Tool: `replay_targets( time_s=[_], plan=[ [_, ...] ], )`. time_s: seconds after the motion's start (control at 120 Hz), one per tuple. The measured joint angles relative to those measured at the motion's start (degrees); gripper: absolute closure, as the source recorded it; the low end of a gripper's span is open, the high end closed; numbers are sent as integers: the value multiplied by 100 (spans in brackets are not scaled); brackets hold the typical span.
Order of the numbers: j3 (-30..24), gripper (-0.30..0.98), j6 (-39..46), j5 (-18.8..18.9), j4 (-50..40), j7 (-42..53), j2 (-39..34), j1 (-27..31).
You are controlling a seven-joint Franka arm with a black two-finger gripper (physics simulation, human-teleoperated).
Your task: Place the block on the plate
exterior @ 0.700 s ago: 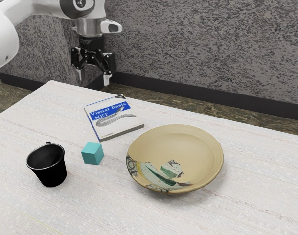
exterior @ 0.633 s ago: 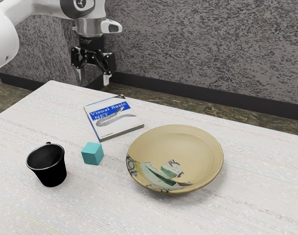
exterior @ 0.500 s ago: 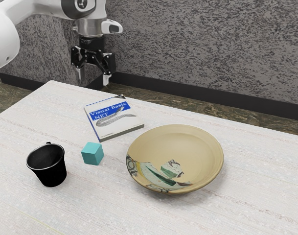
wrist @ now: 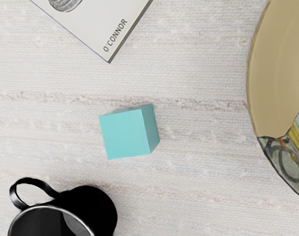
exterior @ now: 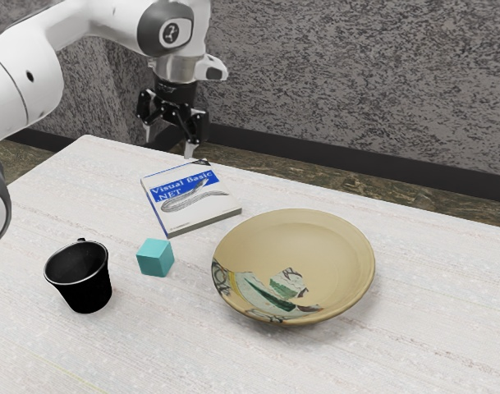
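- The table (exterior: 414, 345), pale and streaked, has the plate, book, mug and block standing apart on it.
- The robot arm (exterior: 24, 82), white, comes in from the exterior view's left, above the table.
- The plate (exterior: 332, 246) is wide, tan and dished, with a painted patch of green, yellow and dark lines; it sits on the block's side toward the exterior view's right.
- The book (exterior: 196, 205), "Visual Basic .NET", lies flat near the plate, with "O'CONNOR" on its cover.
- The gripper (exterior: 169, 144) hangs in the air with its two fingers spread and nothing pinched between them. It is well above the block and clear of it, and in the exterior view it appears beyond the book.
- The mug (exterior: 87, 291), black, stands upright near the block, its handle visible in the wrist view.
- The block (exterior: 155, 258), a teal cube, rests on the table between mug and plate, off the plate. It lies below the gripper's height, well apart from the fingers, and near the middle of the wrist view.
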Motion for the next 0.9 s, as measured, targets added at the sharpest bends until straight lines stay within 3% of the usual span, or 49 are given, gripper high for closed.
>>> replay_targets(
  time_s=[0.142, 0.317, 0.408, 0.517, 0.675, 0.9],
  plan=[
    [7, 0, 639, -84, -211, 89, 568, 249],
    [-16, 0, 1229, -148, -215, 158, 1030, 134],
    [-34, 0, 1432, -173, -336, 176, 1001, 185],
    [-137, 0, 1950, -217, -1471, 193, 574, 480],
    [-158, 0, 2690, -253, -2306, 213, 446, 686],
    [-203, 0, 3482, -261, -2815, 219, 349, 871]
  ],
)
